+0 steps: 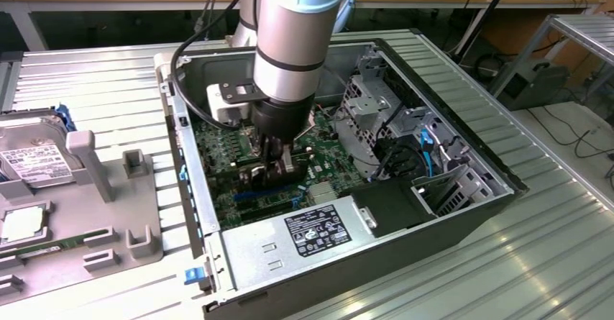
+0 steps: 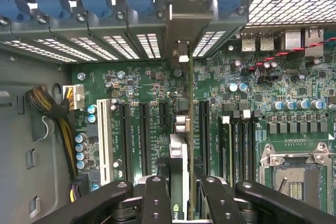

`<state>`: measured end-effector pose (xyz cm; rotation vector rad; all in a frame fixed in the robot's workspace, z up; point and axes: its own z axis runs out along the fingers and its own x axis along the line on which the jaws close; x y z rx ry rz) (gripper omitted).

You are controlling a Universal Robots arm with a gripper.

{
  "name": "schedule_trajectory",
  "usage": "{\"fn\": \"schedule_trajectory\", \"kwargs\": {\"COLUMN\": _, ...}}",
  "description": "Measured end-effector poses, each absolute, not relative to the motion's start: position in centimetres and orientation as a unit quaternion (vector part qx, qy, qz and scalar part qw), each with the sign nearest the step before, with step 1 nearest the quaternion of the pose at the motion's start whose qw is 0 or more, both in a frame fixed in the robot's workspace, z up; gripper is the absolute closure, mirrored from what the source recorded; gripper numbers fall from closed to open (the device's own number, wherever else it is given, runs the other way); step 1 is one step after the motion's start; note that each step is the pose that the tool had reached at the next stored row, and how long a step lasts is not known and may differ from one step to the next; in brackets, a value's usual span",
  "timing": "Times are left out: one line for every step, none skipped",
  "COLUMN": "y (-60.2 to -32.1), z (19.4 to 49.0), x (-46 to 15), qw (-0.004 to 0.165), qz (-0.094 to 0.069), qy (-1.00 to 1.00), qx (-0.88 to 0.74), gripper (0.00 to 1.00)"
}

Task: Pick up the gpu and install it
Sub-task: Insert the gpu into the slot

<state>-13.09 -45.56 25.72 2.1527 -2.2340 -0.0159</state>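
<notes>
Green gpu edge-on, long axis along motherboard slots — bracket toward case rear; claw clamped on it.

The gpu stands on edge inside the open computer case, seen almost edge-on from the wrist view: a thin green board with a pale metal cooler face, its silver bracket end reaching up toward the slotted rear wall of the case. It is upright over the motherboard, in line with the black expansion slots. In the exterior view it shows as a dark card low over the board.
</notes>
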Motion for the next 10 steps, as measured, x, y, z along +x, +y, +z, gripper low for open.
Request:
{"fn": "schedule_trajectory", "kwargs": {"y": -45.56, "z": 25.67, "x": -13.09, "qw": 0.02, "qz": -0.005, "qy": -0.72, "qx": 0.694, "gripper": 0.73}}
{"fn": "schedule_trajectory", "kwargs": {"y": -45.56, "z": 25.58, "x": -13.1, "qw": 0.019, "qz": -0.005, "qy": -0.72, "qx": 0.694, "gripper": 0.73}}
{"fn": "schedule_trajectory", "kwargs": {"y": -45.56, "z": 25.59, "x": -13.11, "qw": 0.02, "qz": -0.006, "qy": -0.72, "qx": 0.694, "gripper": 0.73}}
{"fn": "schedule_trajectory", "kwargs": {"y": -45.53, "z": 25.58, "x": -13.1, "qw": 0.02, "qz": -0.006, "qy": -0.72, "qx": 0.694, "gripper": 0.73}}
{"fn": "schedule_trajectory", "kwargs": {"y": -45.49, "z": 25.58, "x": -13.1, "qw": 0.02, "qz": -0.006, "qy": -0.72, "qx": 0.694, "gripper": 0.73}}
{"fn": "schedule_trajectory", "kwargs": {"y": -45.45, "z": 25.59, "x": -13.1, "qw": 0.02, "qz": -0.006, "qy": -0.72, "qx": 0.694, "gripper": 0.73}}
{"fn": "schedule_trajectory", "kwargs": {"y": -45.44, "z": 25.58, "x": -13.1, "qw": 0.02, "qz": -0.006, "qy": -0.72, "qx": 0.694, "gripper": 0.73}}
{"fn": "schedule_trajectory", "kwargs": {"y": -45.41, "z": 25.58, "x": -13.13, "qw": 0.02, "qz": -0.006, "qy": -0.72, "qx": 0.694, "gripper": 0.73}}
{"fn": "schedule_trajectory", "kwargs": {"y": -45.39, "z": 25.52, "x": -13.17, "qw": 0.02, "qz": -0.006, "qy": -0.72, "qx": 0.694, "gripper": 0.73}}
{"fn": "schedule_trajectory", "kwargs": {"y": -45.38, "z": 25.46, "x": -13.18, "qw": 0.02, "qz": -0.006, "qy": -0.72, "qx": 0.694, "gripper": 0.73}}
